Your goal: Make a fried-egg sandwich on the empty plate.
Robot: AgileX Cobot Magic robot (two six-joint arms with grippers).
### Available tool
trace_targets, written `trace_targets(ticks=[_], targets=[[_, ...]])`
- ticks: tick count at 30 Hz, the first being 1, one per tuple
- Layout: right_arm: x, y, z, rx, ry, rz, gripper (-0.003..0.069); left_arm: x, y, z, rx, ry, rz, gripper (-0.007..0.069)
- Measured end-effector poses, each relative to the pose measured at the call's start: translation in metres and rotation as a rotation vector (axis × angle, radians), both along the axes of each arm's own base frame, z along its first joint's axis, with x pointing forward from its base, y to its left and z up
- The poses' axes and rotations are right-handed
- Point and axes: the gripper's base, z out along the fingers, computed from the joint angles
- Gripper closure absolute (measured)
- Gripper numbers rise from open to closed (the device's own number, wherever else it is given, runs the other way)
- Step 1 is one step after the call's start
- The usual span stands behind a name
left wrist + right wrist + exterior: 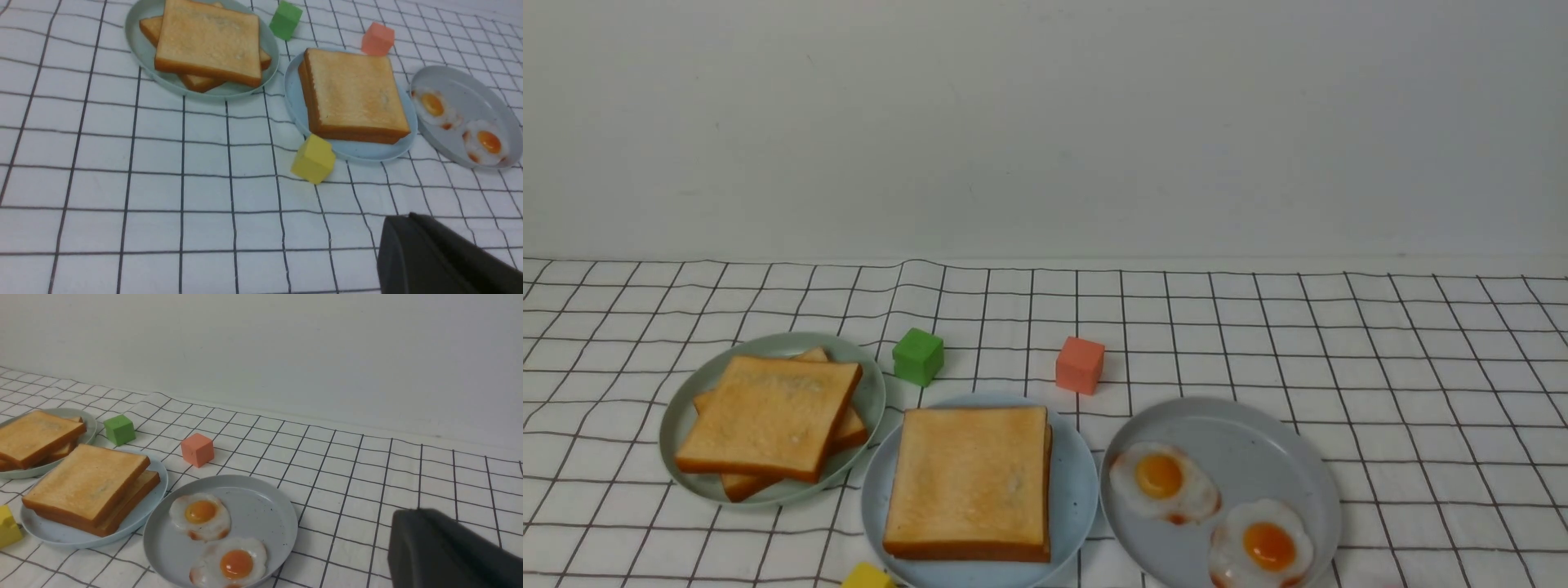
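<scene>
The toast sandwich [968, 482] sat on the light blue plate [1074, 498] in the lower middle of the front view, one square slice stacked over another and slightly out of line with it. The upper slice hid nearly all of the lower, and whatever lay between them could not be made out. That view's bottom edge cut off the near rims of the blue plate and of the grey plate [1303, 465], lower right of centre, along with part of one of the two fried eggs [1160, 478] on it. A yellow block [867, 576] was also clipped there, but the left wrist view showed it whole, near the blue plate. A pinkish speck at the front view's lower right edge was too small to identify.

On the pale green plate [678, 441], at the left, the upper of two plain toast slices [768, 416] covered much of the other. Both arms were outside the front view. Each wrist view caught only a dark, blurred part of its gripper; the left gripper's [416, 228] fingers were pressed together, as were the right gripper's [425, 526].

The surface was a white cloth [1217, 351] with thin black grid lines, wavy in places. A green block [918, 357] and a coral block [1081, 365] stood beyond the blue plate. Behind rose a plain, pale wall [1045, 131], dimly lit.
</scene>
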Motion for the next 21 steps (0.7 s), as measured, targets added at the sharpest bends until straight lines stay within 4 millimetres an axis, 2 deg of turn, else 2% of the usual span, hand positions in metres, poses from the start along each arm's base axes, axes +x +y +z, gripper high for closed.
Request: trace_targets(ticks=[9, 11, 14, 17, 21], targets=[[0.0, 0.0, 0.0, -0.001, -0.001, -0.001, 0.066, 0.0, 0.0, -0.002, 0.009, 0.018, 0.001, 0.0638], [0.0, 0.0, 0.0, 0.0, -0.002, 0.0, 0.0658, 0.004, 0.003, -0.002, 0.028, -0.026, 0.029, 0.0638], [0.0, 0.0, 0.0, 0.0, -0.002, 0.0, 0.0655, 0.022, 0.01, -0.003, 0.071, -0.184, 0.114, 0.0638], [0.0, 0.0, 0.0, -0.001, -0.002, 0.0, 0.0654, 0.042, 0.012, -0.02, 0.101, -0.3, 0.164, 0.0638], [0.0, 0.0, 0.0, -0.001, -0.002, 0.0, 0.0652, 0.057, 0.011, -0.066, 0.109, -0.318, 0.188, 0.0637]])
